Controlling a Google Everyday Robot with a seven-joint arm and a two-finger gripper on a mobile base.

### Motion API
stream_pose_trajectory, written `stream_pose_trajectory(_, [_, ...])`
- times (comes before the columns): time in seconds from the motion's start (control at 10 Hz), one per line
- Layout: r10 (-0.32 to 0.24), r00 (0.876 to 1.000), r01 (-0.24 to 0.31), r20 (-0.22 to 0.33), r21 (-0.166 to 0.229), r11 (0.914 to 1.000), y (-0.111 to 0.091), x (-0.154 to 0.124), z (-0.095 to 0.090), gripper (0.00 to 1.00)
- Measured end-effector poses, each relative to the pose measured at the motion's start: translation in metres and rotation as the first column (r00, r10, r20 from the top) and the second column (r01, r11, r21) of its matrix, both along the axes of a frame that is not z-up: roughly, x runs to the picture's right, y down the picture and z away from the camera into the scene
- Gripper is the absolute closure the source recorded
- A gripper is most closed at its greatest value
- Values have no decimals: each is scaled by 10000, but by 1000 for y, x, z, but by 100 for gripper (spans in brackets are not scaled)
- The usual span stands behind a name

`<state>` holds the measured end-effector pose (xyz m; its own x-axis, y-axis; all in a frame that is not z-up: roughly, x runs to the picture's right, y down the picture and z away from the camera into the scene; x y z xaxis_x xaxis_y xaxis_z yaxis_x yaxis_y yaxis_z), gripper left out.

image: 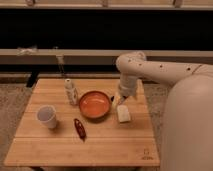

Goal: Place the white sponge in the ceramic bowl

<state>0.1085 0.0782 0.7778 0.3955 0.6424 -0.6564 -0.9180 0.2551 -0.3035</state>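
Observation:
The white sponge [123, 114] lies on the wooden table [100, 142], just right of the ceramic bowl [94, 104]. The bowl is orange-red inside with a dark rim and sits near the table's middle; nothing shows inside it. My gripper [118, 99] hangs from the white arm that reaches in from the right. It is just above the sponge in the picture.
A white cup [47, 116] stands at the table's left. A small white patterned bottle [71, 92] stands left of the bowl. A dark red oblong object [79, 128] lies in front of the bowl. A dark rail and wall run behind the table.

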Motion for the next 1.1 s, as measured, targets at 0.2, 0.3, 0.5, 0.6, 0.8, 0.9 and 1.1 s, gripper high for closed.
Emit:
stream_pose_trajectory(0.2, [-1,10000,1,0,1,10000,0,0,0,20])
stream_pose_trajectory(0.3, [-11,10000,11,-1,2,10000,0,0,0,20])
stream_pose_trajectory(0.5, [-129,9998,130,-142,90,9999,3,4,7,20])
stream_pose_trajectory(0.6, [-183,9993,186,-314,119,9998,8,7,16,20])
stream_pose_trajectory(0.8, [-291,9970,299,-716,101,9995,17,14,36,20])
stream_pose_trajectory(0.9, [-358,9948,360,-950,7,9993,23,18,49,20])
stream_pose_trajectory(1.1, [-377,9903,347,-1338,-246,9991,31,28,65,20])
